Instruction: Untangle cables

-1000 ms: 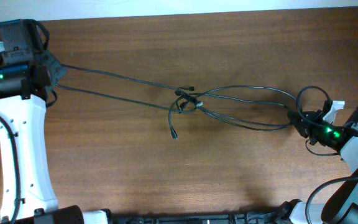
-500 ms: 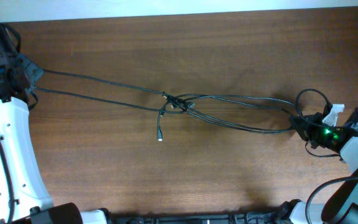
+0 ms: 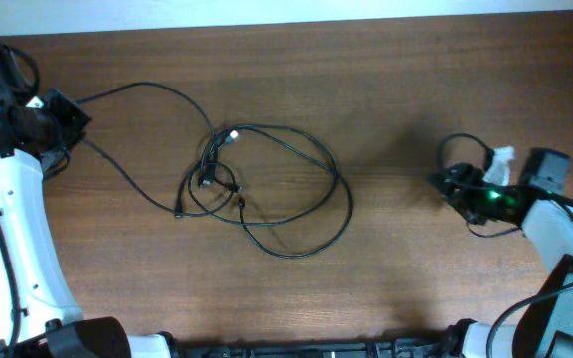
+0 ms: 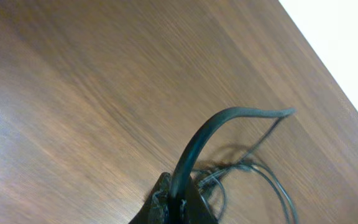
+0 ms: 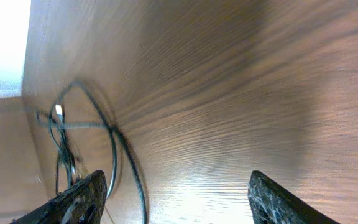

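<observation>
- Mid-table, left of centre, the cables (image 3: 210, 177) sprawl in a loose coil, long axis 9-to-3 o'clock.
- Right gripper (image 5: 178, 186), at 3 o'clock: fingers spread, empty.
- Left gripper (image 4: 174, 208), at 10 o'clock: pinching one strand.

Table: you had brown wood-grain table (image 3: 416, 278) | Edge: pale strip (image 3: 267, 10) beyond its far side | Light: glare on wood.

The cables (image 3: 210, 177) are lying in slack, overlapping loops on the wooden table (image 3: 386, 89). Two strands are running to the left gripper (image 3: 68, 117), while the right gripper (image 3: 444, 182) is sitting well apart.
</observation>
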`<state>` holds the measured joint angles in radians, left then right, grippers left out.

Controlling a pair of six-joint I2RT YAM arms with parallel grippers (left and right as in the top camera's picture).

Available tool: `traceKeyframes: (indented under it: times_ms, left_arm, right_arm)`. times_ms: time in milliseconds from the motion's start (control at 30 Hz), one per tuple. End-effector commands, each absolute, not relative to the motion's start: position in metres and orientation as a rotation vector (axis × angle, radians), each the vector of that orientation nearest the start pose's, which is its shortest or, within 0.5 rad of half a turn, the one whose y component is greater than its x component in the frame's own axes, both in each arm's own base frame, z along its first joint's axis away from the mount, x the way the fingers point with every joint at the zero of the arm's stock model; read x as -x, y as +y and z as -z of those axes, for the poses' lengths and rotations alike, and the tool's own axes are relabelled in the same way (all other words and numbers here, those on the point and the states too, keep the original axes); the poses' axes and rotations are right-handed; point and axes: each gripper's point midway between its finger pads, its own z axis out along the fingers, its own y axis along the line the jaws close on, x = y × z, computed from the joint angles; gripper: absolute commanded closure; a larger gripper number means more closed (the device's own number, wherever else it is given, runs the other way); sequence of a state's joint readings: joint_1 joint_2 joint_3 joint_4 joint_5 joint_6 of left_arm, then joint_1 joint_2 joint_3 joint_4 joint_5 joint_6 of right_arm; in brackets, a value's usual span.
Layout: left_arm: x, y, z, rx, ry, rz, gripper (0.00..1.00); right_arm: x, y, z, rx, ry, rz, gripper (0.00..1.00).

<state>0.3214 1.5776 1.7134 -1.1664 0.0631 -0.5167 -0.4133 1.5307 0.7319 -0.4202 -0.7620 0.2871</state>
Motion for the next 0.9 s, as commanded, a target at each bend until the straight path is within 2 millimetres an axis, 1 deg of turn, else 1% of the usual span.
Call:
traceKeyframes:
  times_ms: [0,33,100,200,233,300,367,400,433,500,567,633,700,767,800,867]
  left_arm:
    - [-0.384,0.063,-0.268,0.890,2.430,0.381,1.00]
    - [-0.387,0.051,-0.269,0.850,2.439,0.398,1.00]
    - [-0.392,0.028,-0.271,0.765,2.459,0.419,1.00]
    - [-0.394,-0.002,-0.271,0.666,2.492,0.434,1.00]
    - [-0.394,-0.012,-0.270,0.609,2.507,0.428,1.00]
    - [-0.393,-0.030,-0.271,0.505,2.529,0.430,1.00]
    - [-0.392,-0.043,-0.271,0.444,2.542,0.433,1.00]
    - [-0.392,-0.047,-0.270,0.431,2.546,0.433,1.00]
    - [-0.391,-0.052,-0.271,0.414,2.549,0.438,1.00]
    - [-0.390,-0.056,-0.271,0.401,2.552,0.441,1.00]
    - [-0.390,-0.057,-0.271,0.399,2.553,0.442,1.00]
    - [-0.390,-0.056,-0.270,0.400,2.553,0.441,1.00]
    - [-0.390,-0.056,-0.270,0.400,2.554,0.441,1.00]
    - [-0.390,-0.056,-0.270,0.400,2.554,0.441,1.00]
    - [-0.390,-0.056,-0.270,0.400,2.554,0.441,1.00]
    - [-0.390,-0.057,-0.270,0.400,2.555,0.442,1.00]
  right_arm:
    - [-0.316,0.044,-0.066,-0.491,2.545,-1.099,0.29]
    - [-0.313,0.064,-0.067,-0.410,2.574,-1.119,0.29]
    - [-0.310,0.094,-0.068,-0.266,2.597,-1.143,0.29]
    - [-0.310,0.133,-0.075,-0.054,2.578,-1.167,0.28]
    - [-0.308,0.147,-0.077,0.016,2.568,-1.176,0.27]
    - [-0.304,0.168,-0.081,0.123,2.548,-1.192,0.24]
    - [-0.301,0.188,-0.082,0.228,2.532,-1.168,0.17]
    - [-0.300,0.197,-0.080,0.278,2.527,-1.125,0.11]
    - [-0.299,0.207,-0.079,0.349,2.511,-1.079,0.08]
    - [-0.297,0.225,-0.077,0.486,2.466,-0.980,0.03]
    - [-0.298,0.237,-0.076,0.566,2.427,-0.894,0.03]
    - [-0.297,0.257,-0.076,0.689,2.348,-0.779,0.02]
    - [-0.288,0.281,-0.079,0.847,2.246,-0.743,0.02]
    - [-0.274,0.304,-0.079,1.009,2.145,-0.736,0.02]
    - [-0.270,0.312,-0.077,1.057,2.113,-0.727,0.03]
    - [-0.265,0.324,-0.063,1.102,2.098,-0.676,0.02]
